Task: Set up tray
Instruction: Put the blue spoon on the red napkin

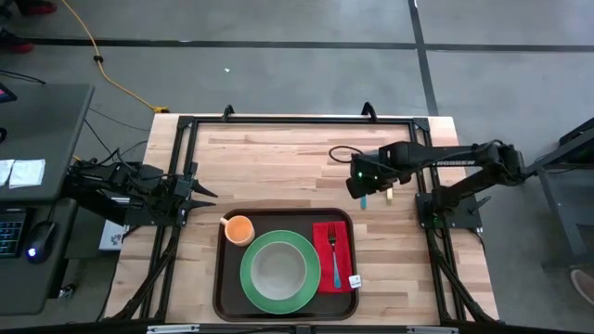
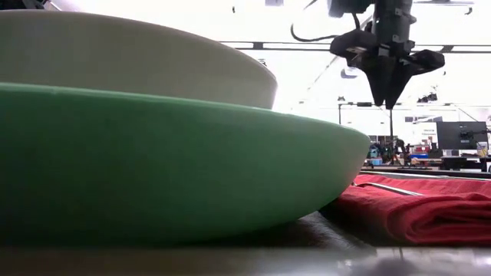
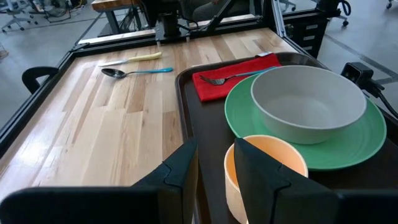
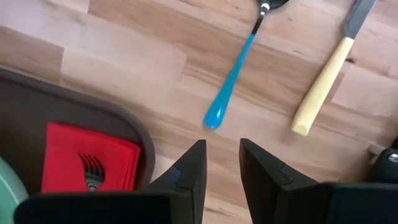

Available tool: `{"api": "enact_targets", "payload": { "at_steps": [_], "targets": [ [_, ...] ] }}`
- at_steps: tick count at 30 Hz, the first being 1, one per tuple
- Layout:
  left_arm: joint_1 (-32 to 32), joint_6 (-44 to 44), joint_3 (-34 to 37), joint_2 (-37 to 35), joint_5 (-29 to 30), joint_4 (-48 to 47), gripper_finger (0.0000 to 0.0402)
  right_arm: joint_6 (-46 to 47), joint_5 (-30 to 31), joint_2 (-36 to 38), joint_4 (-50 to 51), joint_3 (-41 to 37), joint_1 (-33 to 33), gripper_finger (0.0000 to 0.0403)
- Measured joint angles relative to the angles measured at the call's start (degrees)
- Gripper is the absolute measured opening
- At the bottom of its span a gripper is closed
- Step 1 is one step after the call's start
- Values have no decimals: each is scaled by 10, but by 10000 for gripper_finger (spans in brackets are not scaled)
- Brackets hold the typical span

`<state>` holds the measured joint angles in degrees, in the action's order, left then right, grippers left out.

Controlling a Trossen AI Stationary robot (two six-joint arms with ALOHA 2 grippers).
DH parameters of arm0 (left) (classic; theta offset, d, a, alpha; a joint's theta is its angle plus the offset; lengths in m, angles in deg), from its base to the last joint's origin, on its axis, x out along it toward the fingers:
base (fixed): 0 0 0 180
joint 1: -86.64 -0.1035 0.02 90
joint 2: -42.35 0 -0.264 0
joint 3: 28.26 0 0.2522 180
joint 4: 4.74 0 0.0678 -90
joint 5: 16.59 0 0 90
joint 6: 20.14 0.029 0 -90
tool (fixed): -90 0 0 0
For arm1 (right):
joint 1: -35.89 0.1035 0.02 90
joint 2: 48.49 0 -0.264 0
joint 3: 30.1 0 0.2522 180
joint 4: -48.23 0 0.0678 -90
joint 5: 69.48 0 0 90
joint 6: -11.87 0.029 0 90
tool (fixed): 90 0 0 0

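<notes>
Currently the tray (image 1: pixel 219 278) carries plate (image 1: pixel 276 270), bowl (image 3: pixel 308 102), cup (image 1: pixel 239 229), napkin (image 1: pixel 332 257) and fork (image 1: pixel 332 252); spoon (image 4: pixel 236 74) and knife (image 4: pixel 328 78) remain on the tabletop (image 1: pixel 269 162), apparently next for the right gripper (image 4: pixel 219 163), hovering with fingers slightly parted and empty, as are the left gripper's (image 3: pixel 214 168).

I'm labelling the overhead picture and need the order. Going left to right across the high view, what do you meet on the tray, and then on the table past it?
Orange cup → green plate with the bowl on it → red napkin → fork lying on it → right hand, above the table beyond the tray.
</notes>
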<state>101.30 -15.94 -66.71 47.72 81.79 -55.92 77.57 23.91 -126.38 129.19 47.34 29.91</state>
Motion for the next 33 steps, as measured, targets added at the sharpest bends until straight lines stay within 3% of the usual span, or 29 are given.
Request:
{"api": "enact_targets", "payload": {
  "at_steps": [10,26,33],
  "targets": [
    [0,0,0,0,1,0,136,-20,6,0,0,0,-47,73],
    [0,0,0,0,3,0,136,-126,10,0,0,0,-169,73],
    [0,0,0,0,3,0,136,-152,-20,0,-10,0,-204,74]
  ]
}}
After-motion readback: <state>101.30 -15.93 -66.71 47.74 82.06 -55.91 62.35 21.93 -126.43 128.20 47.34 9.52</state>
